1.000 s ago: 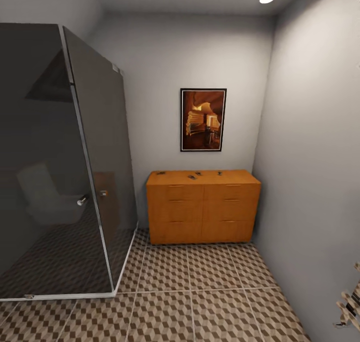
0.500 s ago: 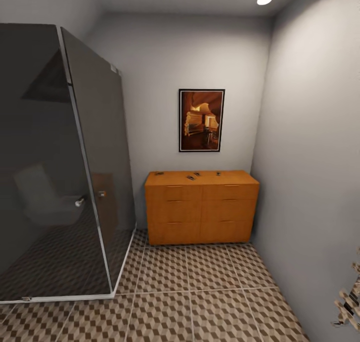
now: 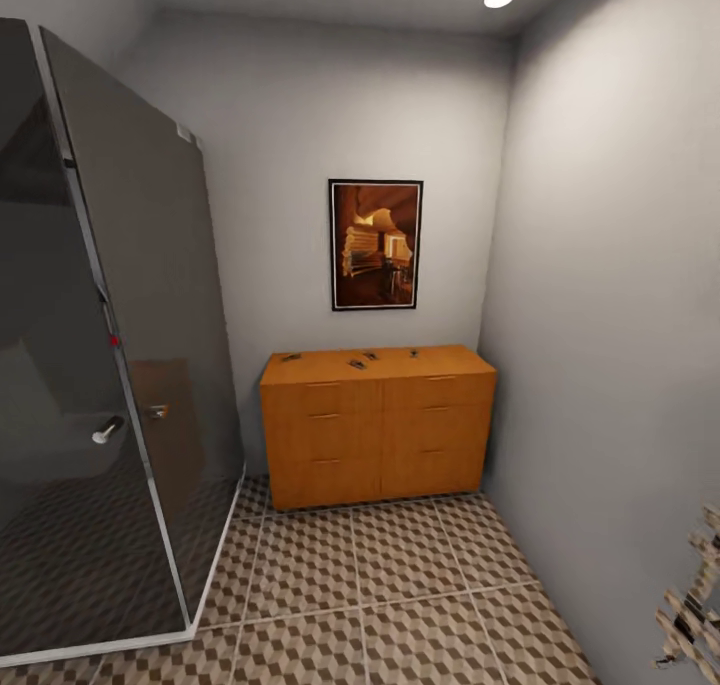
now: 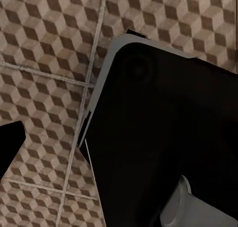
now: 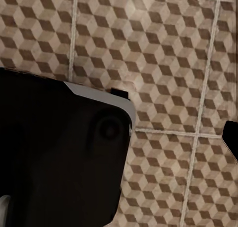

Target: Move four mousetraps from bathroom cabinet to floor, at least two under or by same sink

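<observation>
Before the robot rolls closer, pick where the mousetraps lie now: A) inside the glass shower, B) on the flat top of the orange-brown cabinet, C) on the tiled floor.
B: small dark mousetraps lie scattered on the cabinet top, beneath the framed picture.
</observation>
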